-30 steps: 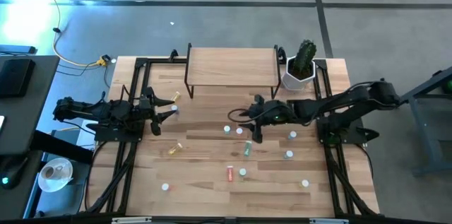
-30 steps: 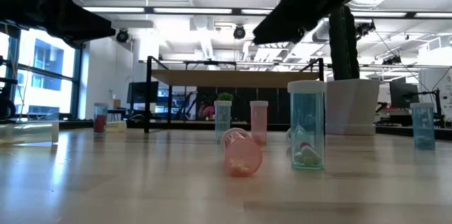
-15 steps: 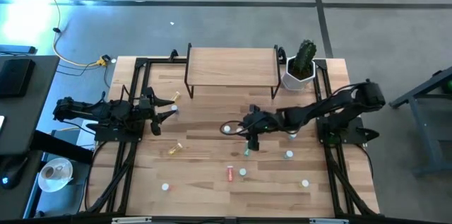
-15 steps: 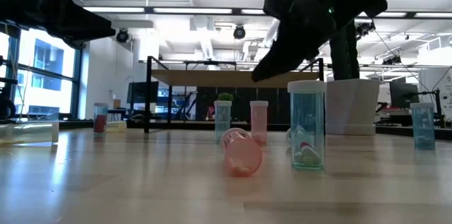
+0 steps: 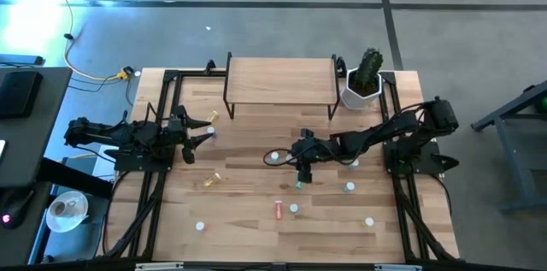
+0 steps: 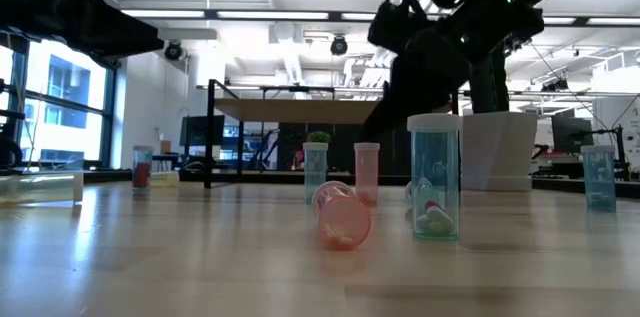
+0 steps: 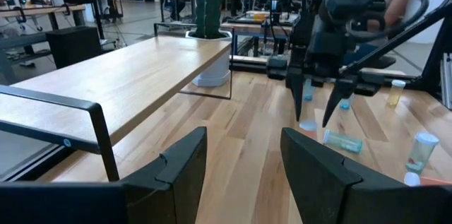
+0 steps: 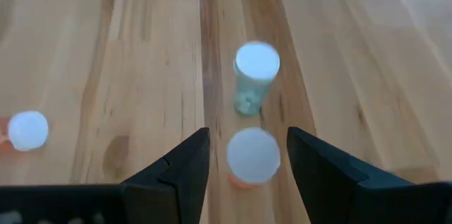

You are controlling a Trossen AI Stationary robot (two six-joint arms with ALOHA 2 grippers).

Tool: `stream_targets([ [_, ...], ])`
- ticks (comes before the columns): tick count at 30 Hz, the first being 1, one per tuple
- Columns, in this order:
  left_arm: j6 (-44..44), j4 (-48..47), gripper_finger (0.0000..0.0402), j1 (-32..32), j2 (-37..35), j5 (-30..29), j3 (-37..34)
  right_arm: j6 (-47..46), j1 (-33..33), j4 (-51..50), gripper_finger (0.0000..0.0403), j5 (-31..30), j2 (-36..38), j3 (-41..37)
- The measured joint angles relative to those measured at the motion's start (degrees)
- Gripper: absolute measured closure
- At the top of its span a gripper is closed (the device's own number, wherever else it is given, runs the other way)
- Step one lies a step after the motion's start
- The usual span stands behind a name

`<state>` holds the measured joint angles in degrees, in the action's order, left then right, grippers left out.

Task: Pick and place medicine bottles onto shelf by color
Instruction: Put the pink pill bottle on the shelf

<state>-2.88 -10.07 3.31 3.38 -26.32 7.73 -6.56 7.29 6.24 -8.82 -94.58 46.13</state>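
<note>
The right end effector point(image 5: 304, 171) has descended, open, over a pink bottle point(image 8: 253, 156).

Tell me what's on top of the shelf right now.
Nothing shows on the shelf: from above its wooden board is bare, and the left wrist view shows the same. The bottles are all on the table. The tabletop under the shelf is covered from above.

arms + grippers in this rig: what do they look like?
Two matching black jointed arms. The left gripper and right gripper each have two flat, angular matte-black fingers, no markings visible. A thin black cable loops out by the right arm's wrist.
</note>
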Motion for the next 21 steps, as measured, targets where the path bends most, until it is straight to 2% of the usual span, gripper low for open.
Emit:
stream_targets([
  [11,-0.01,0.0,0.0229,0.0,0.0,0.01,0.0,-0.48,-0.15,1.1,0.0226,-0.02,-2.3,0.0],
  [21,0.03,0.0,0.0229,0.0,0.0,0.01,0.0,-0.93,-0.15,1.08,0.0301,-0.08,-2.28,0.0],
])
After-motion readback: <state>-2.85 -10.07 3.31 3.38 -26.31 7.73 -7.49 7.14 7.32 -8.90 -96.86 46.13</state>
